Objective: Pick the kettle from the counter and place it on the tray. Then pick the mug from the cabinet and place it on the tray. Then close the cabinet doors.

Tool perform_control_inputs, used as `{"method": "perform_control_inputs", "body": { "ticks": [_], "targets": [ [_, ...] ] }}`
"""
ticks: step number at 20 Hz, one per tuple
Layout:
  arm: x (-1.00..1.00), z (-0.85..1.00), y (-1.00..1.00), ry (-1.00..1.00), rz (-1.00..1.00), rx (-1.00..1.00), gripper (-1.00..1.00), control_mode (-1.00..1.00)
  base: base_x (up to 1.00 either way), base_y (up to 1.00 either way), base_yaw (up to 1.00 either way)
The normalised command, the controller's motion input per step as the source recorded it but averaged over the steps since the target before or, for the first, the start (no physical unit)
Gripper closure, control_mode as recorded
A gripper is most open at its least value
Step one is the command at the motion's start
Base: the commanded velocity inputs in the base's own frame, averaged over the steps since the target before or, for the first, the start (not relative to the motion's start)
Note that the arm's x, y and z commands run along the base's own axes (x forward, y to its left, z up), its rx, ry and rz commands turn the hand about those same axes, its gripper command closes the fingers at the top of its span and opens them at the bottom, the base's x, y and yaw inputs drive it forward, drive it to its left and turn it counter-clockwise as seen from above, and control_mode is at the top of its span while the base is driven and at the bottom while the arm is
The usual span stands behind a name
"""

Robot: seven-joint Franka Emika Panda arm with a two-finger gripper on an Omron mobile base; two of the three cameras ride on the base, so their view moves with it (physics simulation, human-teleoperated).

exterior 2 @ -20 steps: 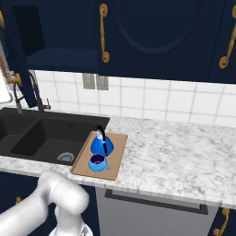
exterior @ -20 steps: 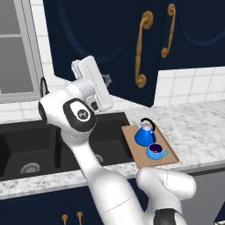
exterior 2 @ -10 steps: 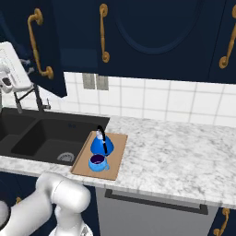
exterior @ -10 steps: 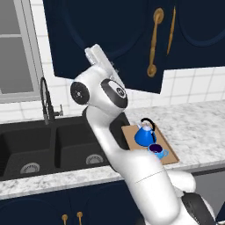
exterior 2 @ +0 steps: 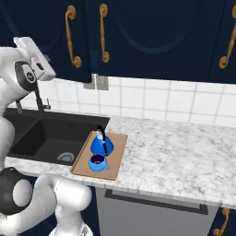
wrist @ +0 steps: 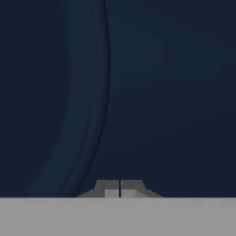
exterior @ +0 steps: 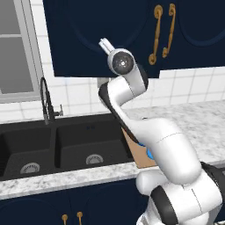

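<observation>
Lower centre of the right base view: the wooden tray carries the light-blue mug, dark blue inside, with the blue kettle just behind it. Beyond, the gripper, fingertips pinched together on nothing, faces a navy cabinet door. No writing readable.

Cabinet doors nearly shut — arm swung up

The left cabinet door has swung almost flush beside its twin; the gripper — fingers together — has risen against its navy panel.

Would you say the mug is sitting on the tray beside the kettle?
Yes, the mug rests on the tray just in front of the kettle.
</observation>
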Motion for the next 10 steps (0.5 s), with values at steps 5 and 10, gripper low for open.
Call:
{"method": "perform_control_inputs", "body": {
  "ticks": [5, 10],
  "targets": [
    [0.99, -0.12, -0.06, 0.08, 0.3, 0.0, 1.0, -1.0, 0.0, 0.0, 0.0],
    [0.99, -0.25, 0.0, 0.0, 0.21, 0.0, 1.0, -1.0, 0.0, 0.0, 0.0]
  ]
}}
